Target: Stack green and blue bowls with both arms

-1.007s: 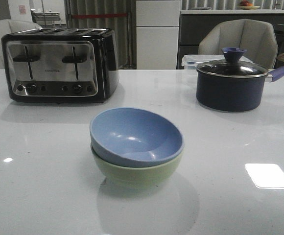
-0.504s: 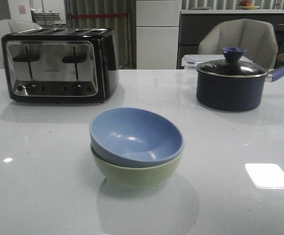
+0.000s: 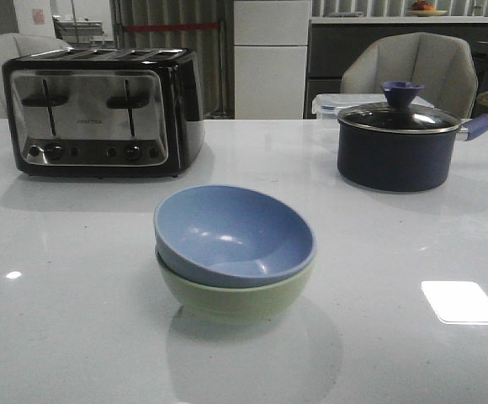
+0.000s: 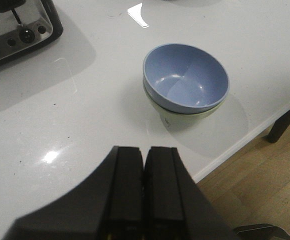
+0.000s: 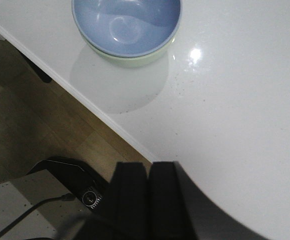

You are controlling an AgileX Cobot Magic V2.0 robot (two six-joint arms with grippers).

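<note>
The light blue bowl (image 3: 231, 231) sits nested inside the pale green bowl (image 3: 236, 301) in the middle of the white table, slightly tilted. Both wrist views show the same stack: blue bowl (image 4: 185, 76) over green bowl (image 4: 182, 116), and blue bowl (image 5: 126, 22) over green bowl (image 5: 130, 59). My left gripper (image 4: 144, 150) is shut with nothing in it, well back from the bowls over the table. My right gripper (image 5: 148, 167) is also shut and holds nothing, hanging near the table's front edge. Neither arm shows in the front view.
A black-and-steel toaster (image 3: 101, 114) stands at the back left. A dark navy lidded saucepan (image 3: 400, 143) stands at the back right, its handle pointing right. The table's front edge (image 5: 105, 117) runs close to the bowls, with wooden floor beyond.
</note>
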